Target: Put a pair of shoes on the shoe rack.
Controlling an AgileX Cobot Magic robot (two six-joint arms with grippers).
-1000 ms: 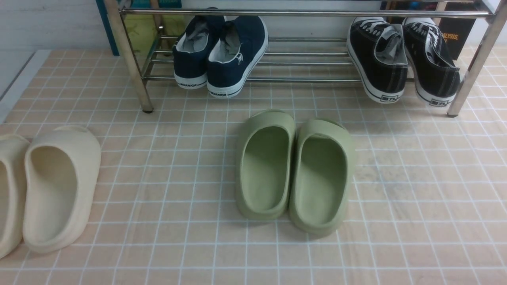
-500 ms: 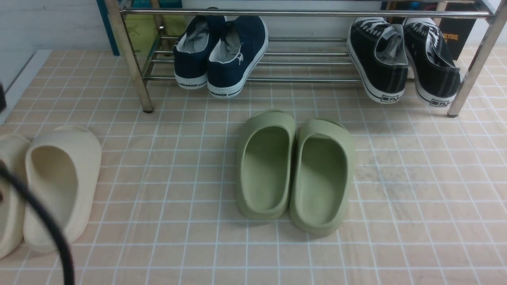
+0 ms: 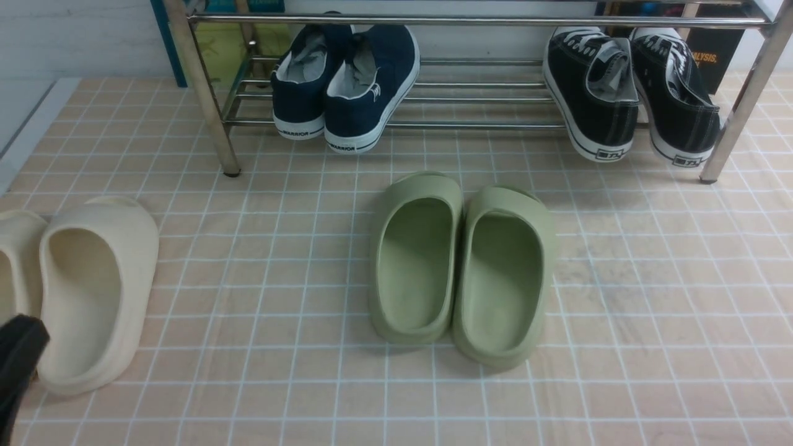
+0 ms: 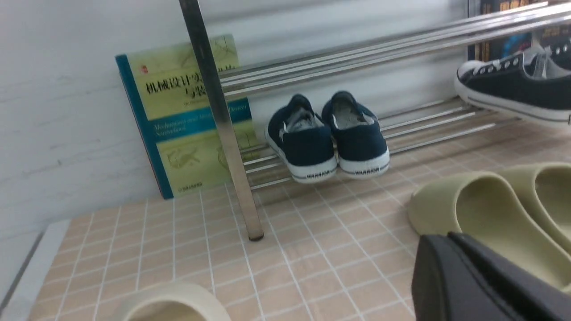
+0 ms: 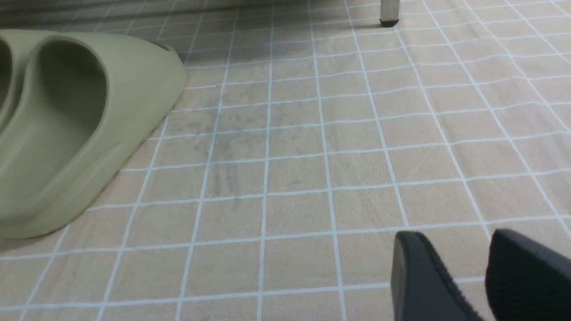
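Note:
The pair of shoes [image 3: 344, 87], navy slip-ons with white soles, sits on the left part of the shoe rack [image 3: 471, 124], heels toward me and hanging over the front bar. The right shoe leans against the left one. The left wrist view shows the pair of shoes [image 4: 328, 133] side by side on the rack's lower bars [image 4: 424, 120]. My left gripper [image 3: 18, 353] is shut and empty, low at the left edge over the cream slides, far from the rack; its tip [image 4: 448, 236] shows both fingers pressed together. My right gripper [image 5: 455, 240] stands open over bare tiles, holding nothing.
Olive-green slides [image 3: 458, 266] lie on the tiled floor in front of the rack's middle. Cream slides [image 3: 80, 291] lie at the left edge. Black lace-up sneakers [image 3: 632, 87] fill the rack's right end. A green-and-blue book [image 4: 178, 120] leans on the wall behind the rack's left leg [image 3: 204, 93].
The left arm came into the front view at the left edge; its cable swept past and now only the gripper tip shows low in the corner. The shoes have not moved.

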